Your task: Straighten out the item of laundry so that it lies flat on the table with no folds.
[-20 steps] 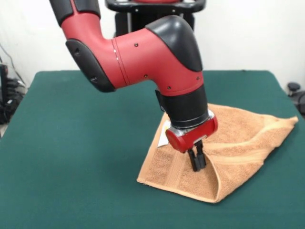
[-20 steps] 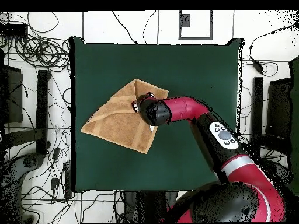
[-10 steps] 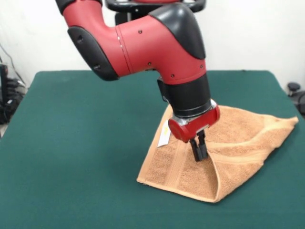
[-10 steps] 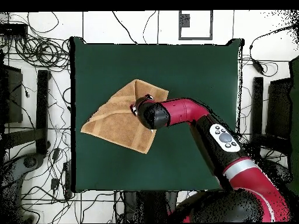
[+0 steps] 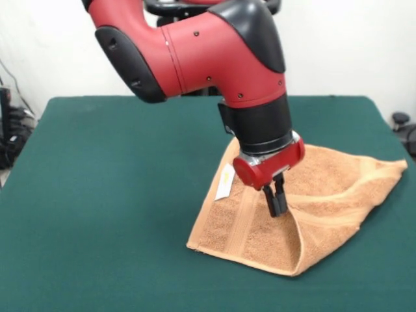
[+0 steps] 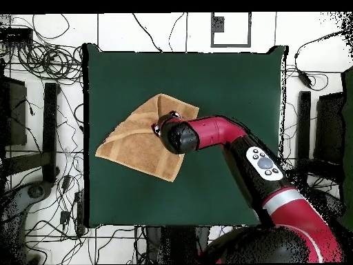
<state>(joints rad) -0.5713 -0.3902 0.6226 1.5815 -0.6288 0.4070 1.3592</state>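
The tan-orange towel (image 5: 328,185) lies folded over itself on the right part of the green table (image 5: 110,195), with a raised fold running to its near corner. Its white tag (image 5: 225,181) shows at the left edge. My gripper (image 5: 277,207) points down over the towel's middle. Its fingers are together beside the fold's top edge. In the overhead view the towel (image 6: 134,143) lies left of centre on the table (image 6: 227,76), and my wrist (image 6: 178,135) covers the gripper and the towel's right part.
The red and black arm (image 5: 195,58) comes down from the top over the table's middle. Cables and stands (image 6: 48,103) lie on the floor round the table. The towel's far corner (image 5: 402,166) reaches near the table's right edge.
The gripper has risen a little and shifted right, but the fold of the towel has not lifted with it. The rest of the towel has stayed in place.
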